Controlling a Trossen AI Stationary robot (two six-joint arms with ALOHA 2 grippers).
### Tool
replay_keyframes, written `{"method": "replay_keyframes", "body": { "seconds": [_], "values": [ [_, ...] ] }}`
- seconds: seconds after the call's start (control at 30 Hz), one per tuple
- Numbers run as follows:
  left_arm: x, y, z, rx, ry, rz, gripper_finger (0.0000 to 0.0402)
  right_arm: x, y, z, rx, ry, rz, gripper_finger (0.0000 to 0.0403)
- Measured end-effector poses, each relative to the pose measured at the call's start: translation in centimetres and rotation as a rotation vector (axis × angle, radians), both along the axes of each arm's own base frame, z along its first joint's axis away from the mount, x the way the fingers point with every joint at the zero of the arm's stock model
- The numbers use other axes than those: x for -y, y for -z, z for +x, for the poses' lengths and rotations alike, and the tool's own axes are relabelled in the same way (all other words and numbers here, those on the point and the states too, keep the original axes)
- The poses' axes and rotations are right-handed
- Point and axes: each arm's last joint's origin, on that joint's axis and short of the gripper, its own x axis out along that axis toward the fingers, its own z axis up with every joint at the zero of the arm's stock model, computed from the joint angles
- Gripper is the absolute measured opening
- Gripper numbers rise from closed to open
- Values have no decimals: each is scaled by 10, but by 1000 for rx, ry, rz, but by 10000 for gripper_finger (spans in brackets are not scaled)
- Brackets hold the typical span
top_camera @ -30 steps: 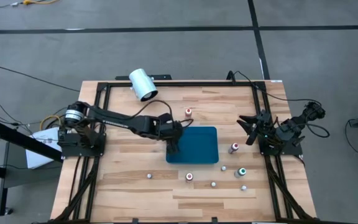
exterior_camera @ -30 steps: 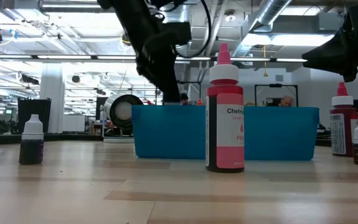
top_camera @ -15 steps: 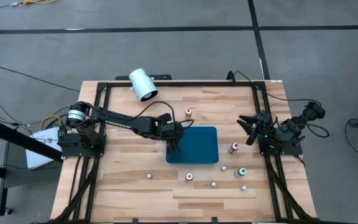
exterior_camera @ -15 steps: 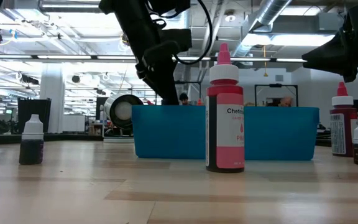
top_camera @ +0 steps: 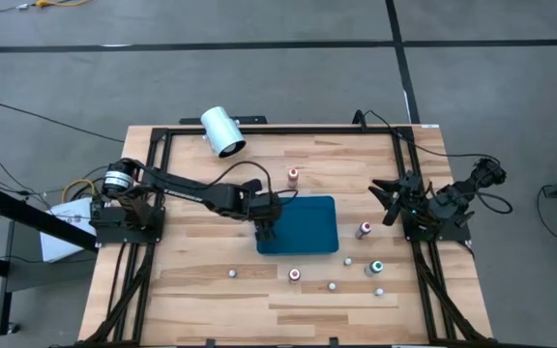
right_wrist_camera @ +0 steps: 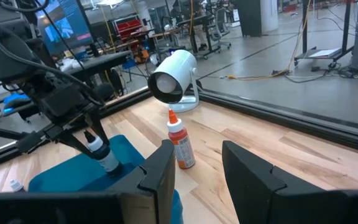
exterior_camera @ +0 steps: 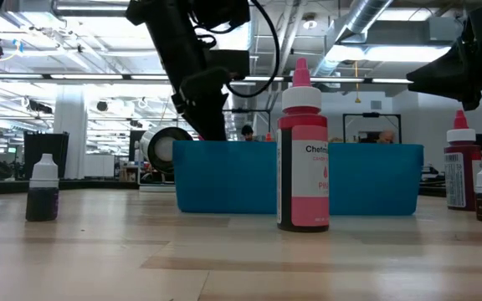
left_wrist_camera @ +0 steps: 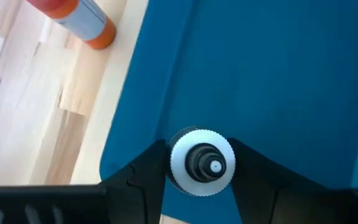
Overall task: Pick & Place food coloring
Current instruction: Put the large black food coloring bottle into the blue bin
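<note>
A teal tray (top_camera: 303, 227) lies mid-table. My left gripper (top_camera: 264, 228) is over the tray's left end, shut on a tiny dark food coloring bottle with a white cap (left_wrist_camera: 202, 162). The bottle also shows in the right wrist view (right_wrist_camera: 103, 154). Other tiny bottles stand upright on the wood: an orange one (top_camera: 293, 175) beyond the tray, a pink one (top_camera: 363, 230) to its right, and several (top_camera: 294, 275) near the front. My right gripper (top_camera: 387, 201) is open and empty at the table's right edge. My left gripper pinches the bottle's white cap (left_wrist_camera: 179, 163) between its two fingers, one on each side. The fingers come from above, slanting down. The bottle hangs tilted below them, its lower end (right_wrist_camera: 110, 165) inside the tray's left end; whether it touches the tray floor, I cannot tell.
A big white cylinder (top_camera: 222, 131) lies at the far left of the table. A black frame (top_camera: 259, 130) runs along the table's edges. In the low view a pink bottle (exterior_camera: 303, 159) stands in front of the tray, and a purple one (exterior_camera: 42, 188) stands at the left.
My left gripper has gone a little toward the table's left edge, still shut on the bottle. The teal tray has slid slightly toward the left with it.
</note>
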Motion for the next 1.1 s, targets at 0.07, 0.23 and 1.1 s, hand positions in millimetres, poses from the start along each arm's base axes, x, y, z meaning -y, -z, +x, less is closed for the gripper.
{"method": "replay_keyframes", "body": {
  "seconds": [0.07,0.23,1.1],
  "values": [
    [0,1,0,4,-3,5,137,0,0,0,0,0,0,123],
    [-1,1,0,8,-6,8,137,0,0,0,0,0,0,123],
    [-4,4,-2,-19,-51,103,232,0,0,0,1,-1,1,123]
  ]
}}
